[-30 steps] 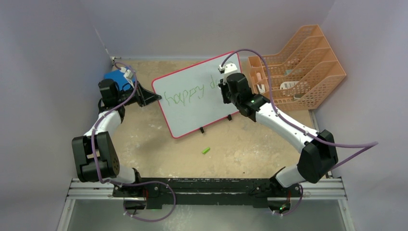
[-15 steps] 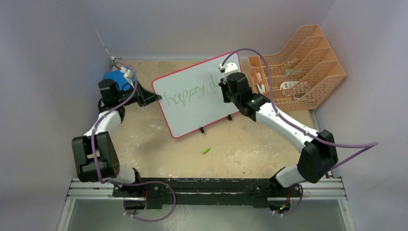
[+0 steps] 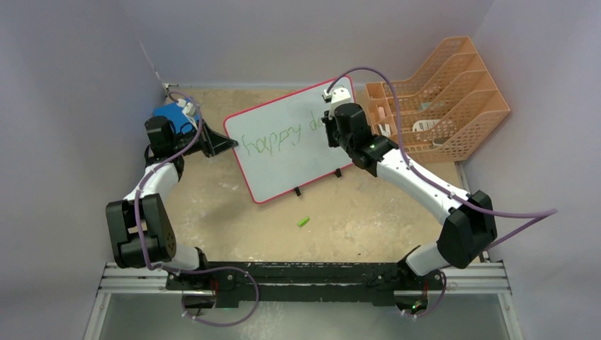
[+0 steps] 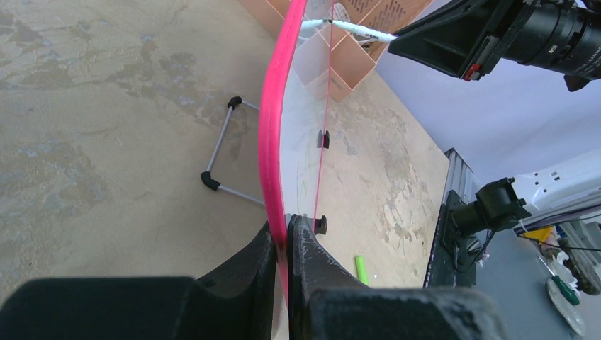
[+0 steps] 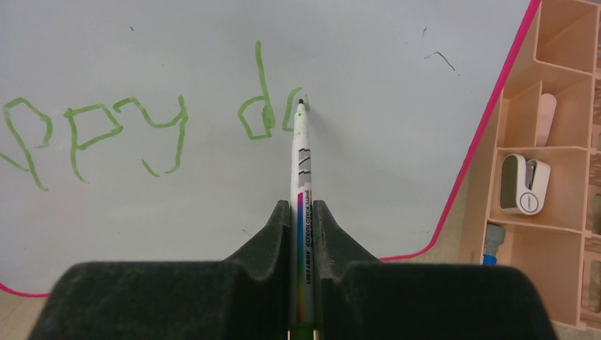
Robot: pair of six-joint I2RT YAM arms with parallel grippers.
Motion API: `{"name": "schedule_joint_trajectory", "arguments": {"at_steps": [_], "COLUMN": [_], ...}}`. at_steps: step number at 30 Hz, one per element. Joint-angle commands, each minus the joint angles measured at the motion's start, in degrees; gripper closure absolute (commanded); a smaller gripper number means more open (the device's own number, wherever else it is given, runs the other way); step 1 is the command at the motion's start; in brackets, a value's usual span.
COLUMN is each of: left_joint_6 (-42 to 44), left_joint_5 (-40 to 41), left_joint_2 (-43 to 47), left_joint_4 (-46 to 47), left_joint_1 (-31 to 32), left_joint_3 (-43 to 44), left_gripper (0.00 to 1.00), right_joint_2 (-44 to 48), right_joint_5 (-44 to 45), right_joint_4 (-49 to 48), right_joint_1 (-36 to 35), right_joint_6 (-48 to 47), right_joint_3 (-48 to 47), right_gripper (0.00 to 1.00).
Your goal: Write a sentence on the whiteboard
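The whiteboard [image 3: 283, 152] stands propped on its small black feet in the middle of the sandy table [image 3: 354, 212], turned at a slant, between the two arms and just left of an orange desk organiser [image 3: 443, 99]. The left gripper [image 4: 285, 237] has its two black fingers pressed together on the board's red rim partway along the left edge. The right gripper [image 5: 302, 209] pinches a white marker [image 5: 301, 166] between its fingers, and the dark tip touches the white surface. The sentence [image 5: 166, 131] is in green: from above it reads "happy d", and the right wrist view shows "ppy d" with a first curved stroke of the next letter right at the tip. The marker barrel carries a rainbow stripe and a line of small black print that I cannot read with any certainty. A small green piece [image 3: 303, 222] lies on the table in front of the board, and a blue pad [image 3: 170, 113] sits behind the left wrist
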State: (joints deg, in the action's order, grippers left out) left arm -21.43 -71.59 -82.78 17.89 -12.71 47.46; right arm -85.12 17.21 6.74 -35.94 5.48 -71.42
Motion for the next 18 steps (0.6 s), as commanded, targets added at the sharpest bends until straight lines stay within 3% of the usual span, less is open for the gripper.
{"name": "schedule_joint_trajectory", "arguments": {"at_steps": [1,18], "left_joint_6": [2.53,2.53], "left_joint_5": [0.53,0.58], "left_joint_2": [1.31,1.22], "left_joint_4": [0.58,0.66], "left_joint_1": [0.62,0.62], "left_joint_3": [1.54,1.42], "left_gripper": [1.00,1.00], "right_joint_2": [0.13,2.04], "right_joint_5": [1.12,0.02], "right_joint_4": [-1.69,0.35], "right_joint_1": [0.25,0.26], "right_joint_6": [-0.64,0.58], "right_joint_3": [-2.12,2.69], "right_gripper": [1.00,1.00]}}
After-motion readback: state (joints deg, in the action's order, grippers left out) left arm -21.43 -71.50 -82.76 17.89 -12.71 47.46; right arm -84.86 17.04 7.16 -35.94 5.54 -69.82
